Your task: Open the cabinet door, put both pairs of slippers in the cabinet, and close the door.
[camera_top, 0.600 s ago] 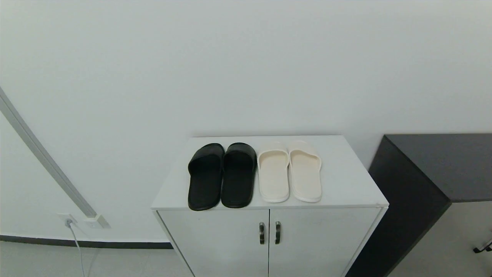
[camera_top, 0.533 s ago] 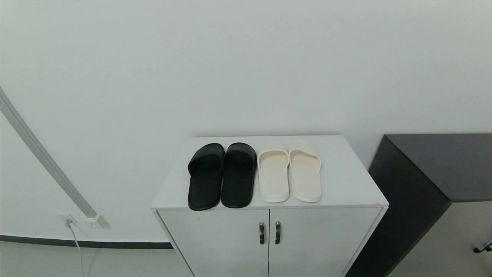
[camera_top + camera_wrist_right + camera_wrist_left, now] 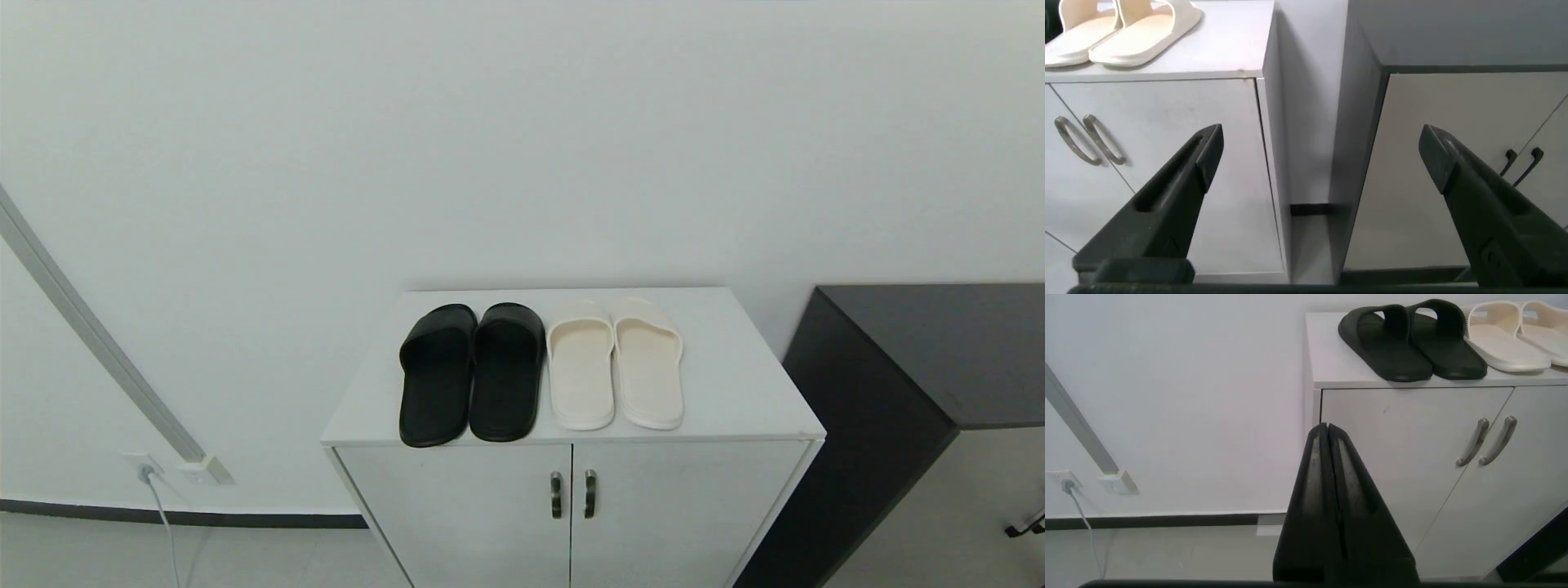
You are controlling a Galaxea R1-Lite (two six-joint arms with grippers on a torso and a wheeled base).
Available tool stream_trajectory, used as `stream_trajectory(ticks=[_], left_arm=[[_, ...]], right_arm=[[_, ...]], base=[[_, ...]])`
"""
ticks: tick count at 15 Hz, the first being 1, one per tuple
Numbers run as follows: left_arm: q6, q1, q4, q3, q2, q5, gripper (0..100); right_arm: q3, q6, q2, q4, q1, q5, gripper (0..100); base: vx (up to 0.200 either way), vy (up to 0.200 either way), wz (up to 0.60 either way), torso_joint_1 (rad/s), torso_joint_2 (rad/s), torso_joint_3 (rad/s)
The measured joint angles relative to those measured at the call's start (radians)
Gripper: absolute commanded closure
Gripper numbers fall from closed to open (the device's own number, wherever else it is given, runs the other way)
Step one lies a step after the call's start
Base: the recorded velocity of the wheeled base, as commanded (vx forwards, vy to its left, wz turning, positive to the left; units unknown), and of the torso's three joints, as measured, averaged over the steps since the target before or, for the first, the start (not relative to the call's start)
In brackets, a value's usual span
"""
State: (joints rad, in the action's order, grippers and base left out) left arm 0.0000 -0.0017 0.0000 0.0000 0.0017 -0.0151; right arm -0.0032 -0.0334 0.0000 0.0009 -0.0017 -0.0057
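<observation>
Head view: black slippers (image 3: 457, 376) and cream slippers (image 3: 596, 371) lie toes toward wall (image 3: 522, 163).

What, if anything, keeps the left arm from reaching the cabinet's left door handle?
Probably nothing, so likely yes: open space lies between the left gripper and the left door handle. Its fingers are pressed together, so they would need opening first.

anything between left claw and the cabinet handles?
Nothing in the way. In the left wrist view, only the bare white door shows between the shut left claw and the handles.
</observation>
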Motion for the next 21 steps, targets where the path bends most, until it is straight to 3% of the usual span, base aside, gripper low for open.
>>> stream_trajectory(ticks=[3,5,10,16,21], left_arm=[[0.0,0.0,0.0,0.0,0.0,0.0,100],[0.0,0.0,0.0,0.0,0.0,0.0,100],[0.0,0.0,0.0,0.0,0.0,-0.001,100],[-0.006,0.0,0.0,0.0,0.0,-0.001,100],[-0.006,0.0,0.0,0.0,0.0,-0.001,100]], right_arm=[[-0.004,-0.011,0.001,-0.006,0.0,0.007,0],[-0.072,0.059,0.024,-0.007,0.008,0.006,0],[-0.212,0.072,0.304,0.01,0.086,0.035,0],[-0.273,0.076,0.789,-0.269,0.24,0.03,0],[-0.374,0.129,1.15,-0.48,0.475,-0.128,0]], base=[[0.0,0.0,0.0,0.0,0.0,0.0],[0.0,0.0,0.0,0.0,0.0,0.0],[0.0,0.0,0.0,0.0,0.0,0.0],[0.0,0.0,0.0,0.0,0.0,0.0],[0.0,0.0,0.0,0.0,0.0,0.0]])
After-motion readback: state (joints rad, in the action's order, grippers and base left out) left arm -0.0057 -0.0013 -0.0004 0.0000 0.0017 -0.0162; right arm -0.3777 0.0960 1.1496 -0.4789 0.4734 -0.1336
